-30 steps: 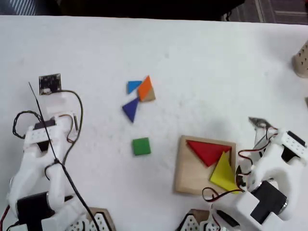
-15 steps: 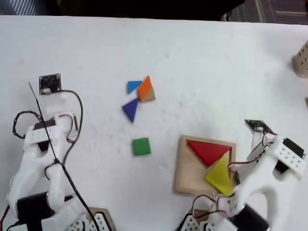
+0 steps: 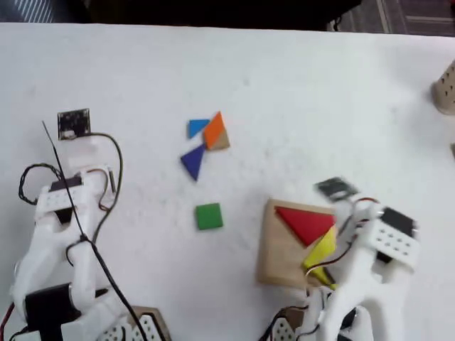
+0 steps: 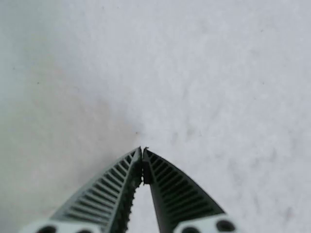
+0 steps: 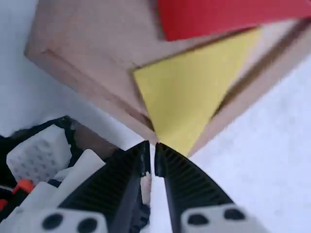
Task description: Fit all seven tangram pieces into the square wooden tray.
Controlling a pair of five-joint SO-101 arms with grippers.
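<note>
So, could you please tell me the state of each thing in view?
Red triangle, flat in the tray.
Yellow triangle, tip over the tray's rim.
Green square, outside, on the table.
Orange piece, outside the tray.
Left tool, shut, empty.
Right tool, shut, by the yellow triangle's tip.

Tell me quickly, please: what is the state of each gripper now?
Left gripper: closed, holding nothing.
Right gripper: closed, holding nothing, tips by a corner of the yellow triangle.
</note>
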